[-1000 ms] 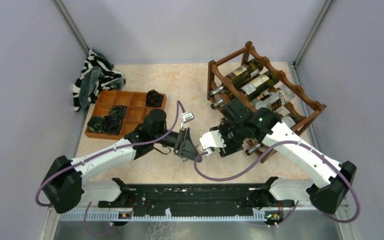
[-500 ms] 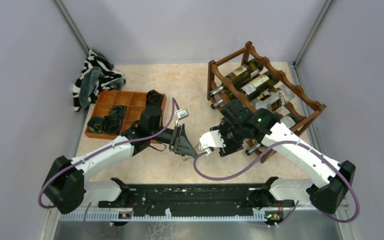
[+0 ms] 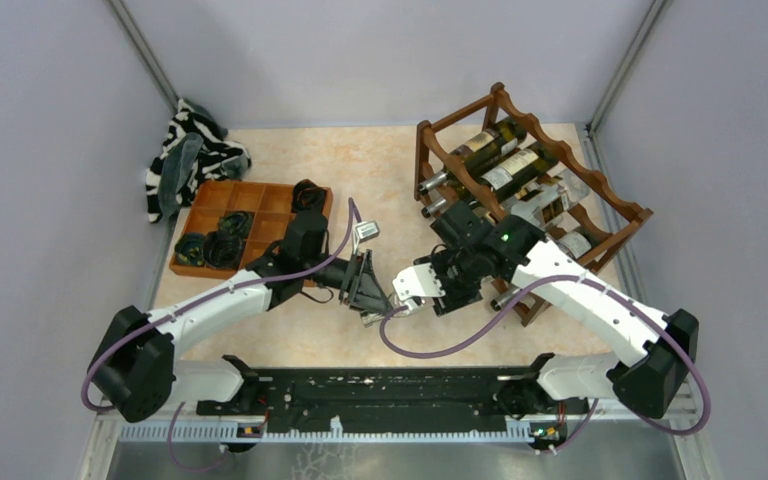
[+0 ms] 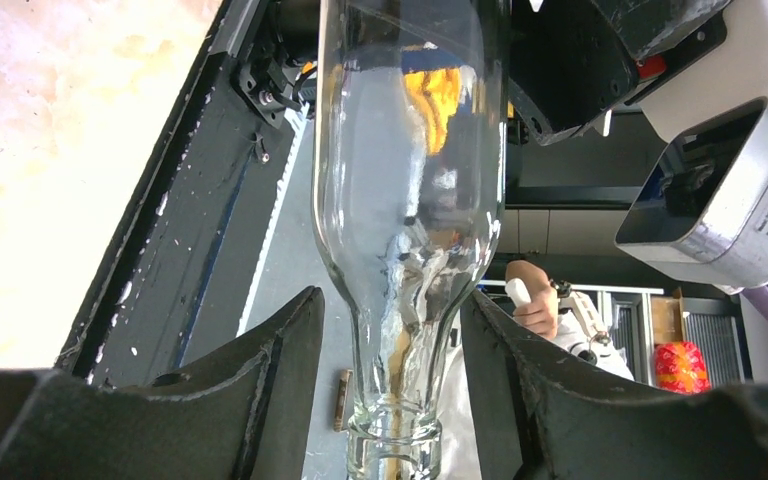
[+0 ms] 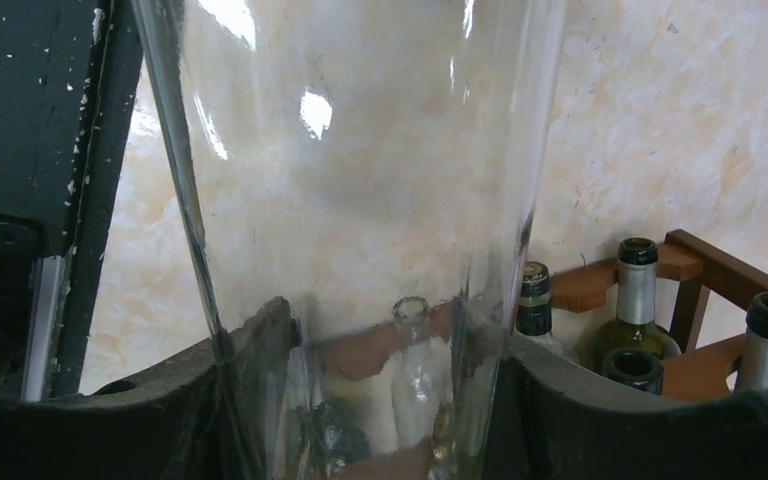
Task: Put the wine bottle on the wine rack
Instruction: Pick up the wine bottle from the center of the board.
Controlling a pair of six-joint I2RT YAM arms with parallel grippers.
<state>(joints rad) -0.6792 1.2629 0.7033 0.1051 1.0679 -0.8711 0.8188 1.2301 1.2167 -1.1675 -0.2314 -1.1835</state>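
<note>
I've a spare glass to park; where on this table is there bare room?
Bare tabletop lies at the back between the compartment tray and the wine rack, and in the near strip before the black base rail. The middle is crowded: left pincer and right pincer flank the clear bottle.

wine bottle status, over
Left gripper open around wine bottle at the neck; right gripper shut on its body. Bottle mid-air, not yet on wine rack. Other bottles fill upper slots.
</note>
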